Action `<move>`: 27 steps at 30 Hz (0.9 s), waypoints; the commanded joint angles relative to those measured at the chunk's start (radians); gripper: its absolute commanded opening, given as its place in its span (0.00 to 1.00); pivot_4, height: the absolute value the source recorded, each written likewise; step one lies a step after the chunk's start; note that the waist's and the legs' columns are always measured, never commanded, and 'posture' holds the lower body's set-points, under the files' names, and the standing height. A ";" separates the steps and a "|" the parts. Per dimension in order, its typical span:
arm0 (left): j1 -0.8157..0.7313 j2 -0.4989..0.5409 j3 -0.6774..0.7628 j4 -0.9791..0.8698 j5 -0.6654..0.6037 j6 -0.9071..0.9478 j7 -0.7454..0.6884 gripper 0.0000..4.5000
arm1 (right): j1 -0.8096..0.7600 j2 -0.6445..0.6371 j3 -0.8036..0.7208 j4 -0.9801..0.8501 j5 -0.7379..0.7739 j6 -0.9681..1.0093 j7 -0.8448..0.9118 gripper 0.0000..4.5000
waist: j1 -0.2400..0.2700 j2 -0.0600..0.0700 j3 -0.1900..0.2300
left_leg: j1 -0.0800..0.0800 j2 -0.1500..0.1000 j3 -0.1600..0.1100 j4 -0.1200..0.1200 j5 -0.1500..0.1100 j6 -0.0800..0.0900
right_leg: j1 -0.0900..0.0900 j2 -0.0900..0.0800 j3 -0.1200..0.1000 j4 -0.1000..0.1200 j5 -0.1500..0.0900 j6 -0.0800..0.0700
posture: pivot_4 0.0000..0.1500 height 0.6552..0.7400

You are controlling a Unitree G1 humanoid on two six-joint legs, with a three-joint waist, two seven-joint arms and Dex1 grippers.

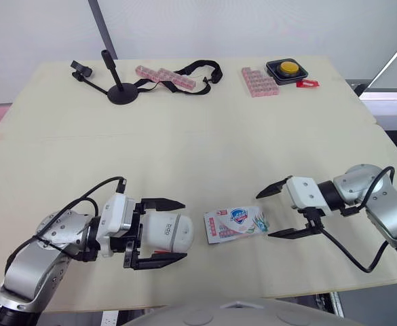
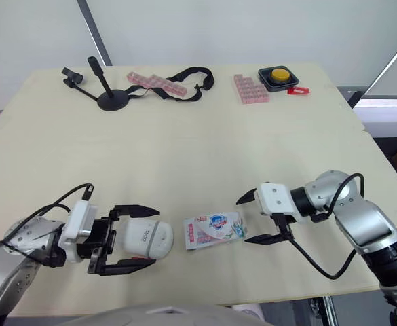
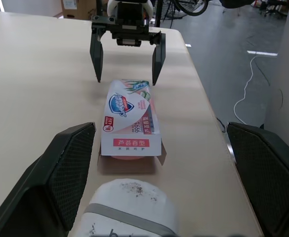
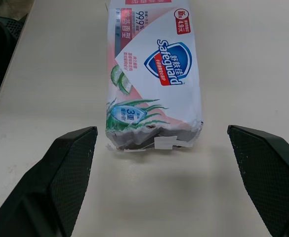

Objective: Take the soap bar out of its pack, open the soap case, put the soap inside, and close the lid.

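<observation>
The soap pack [image 1: 235, 223], a white and pink wrapper with a blue shield logo, lies flat on the table near the front edge. Its end toward my left gripper looks torn open, with a pink bar showing inside [image 3: 129, 157]. The white rounded soap case [image 1: 167, 231] rests just left of the pack, lid closed. My left gripper [image 1: 182, 229] is open, its two black fingers on either side of the case without pressing it. My right gripper [image 1: 264, 214] is open just right of the pack, with the pack's near end [image 4: 154, 74] a short way ahead of its fingertips.
At the far edge stand a black phone stand [image 1: 120, 92], a black strap with pink pill boxes [image 1: 164, 76], another pink pill box [image 1: 258, 81] and a yellow button in a black tray [image 1: 288, 68]. The tan table [image 1: 198, 149] stretches wide between them and the grippers.
</observation>
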 commanded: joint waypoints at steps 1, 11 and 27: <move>0.009 0.013 0.012 -0.031 -0.001 -0.029 -0.005 1.00 | 0.004 0.003 -0.008 -0.010 0.006 -0.014 -0.007 1.00 | 0.000 0.000 0.000 | 0.000 0.000 0.000 0.000 0.000 0.000 | 0.000 0.000 0.000 0.000 0.000 0.000 | 1.00 1.00; 0.017 0.033 0.026 0.001 0.009 -0.069 -0.009 1.00 | 0.021 0.014 0.004 0.018 0.001 -0.039 -0.017 1.00 | 0.000 0.000 0.000 | 0.001 0.000 0.000 0.000 0.000 0.000 | 0.000 0.000 0.000 0.001 0.000 0.000 | 1.00 1.00; 0.008 0.030 0.015 -0.016 -0.001 -0.049 0.025 1.00 | 0.021 0.046 0.025 0.051 -0.020 -0.071 -0.031 0.68 | 0.000 0.000 0.000 | 0.001 0.000 0.000 0.000 0.000 0.000 | 0.000 0.000 0.000 0.004 0.000 0.000 | 1.00 1.00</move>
